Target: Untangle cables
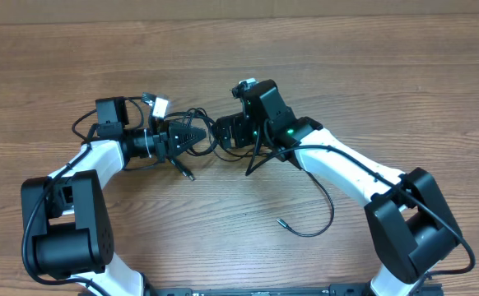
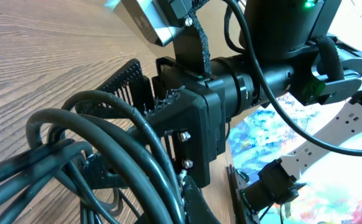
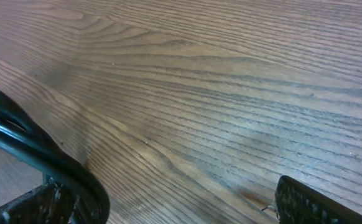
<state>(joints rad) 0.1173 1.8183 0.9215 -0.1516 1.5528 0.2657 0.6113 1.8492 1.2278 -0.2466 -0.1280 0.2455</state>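
The cables (image 1: 200, 122) are a knot of thin black cords in the middle of the wooden table, between my two grippers. My left gripper (image 1: 197, 136) points right and is shut on the cables, which fill the left wrist view (image 2: 106, 143) as several loops; only one of its fingers (image 2: 193, 205) shows there. My right gripper (image 1: 223, 131) faces it from the right, open, and its ribbed fingers show in the left wrist view (image 2: 140, 93). In the right wrist view its jaws (image 3: 178, 208) are wide apart, with one cable (image 3: 38, 155) against the left finger.
One cable trails to a small plug (image 1: 282, 221) on the table in front of the right arm. Another plug end (image 1: 188, 174) lies below the left gripper. A pale camera mount sits on the left wrist. The wood table (image 1: 239, 49) stretches beyond.
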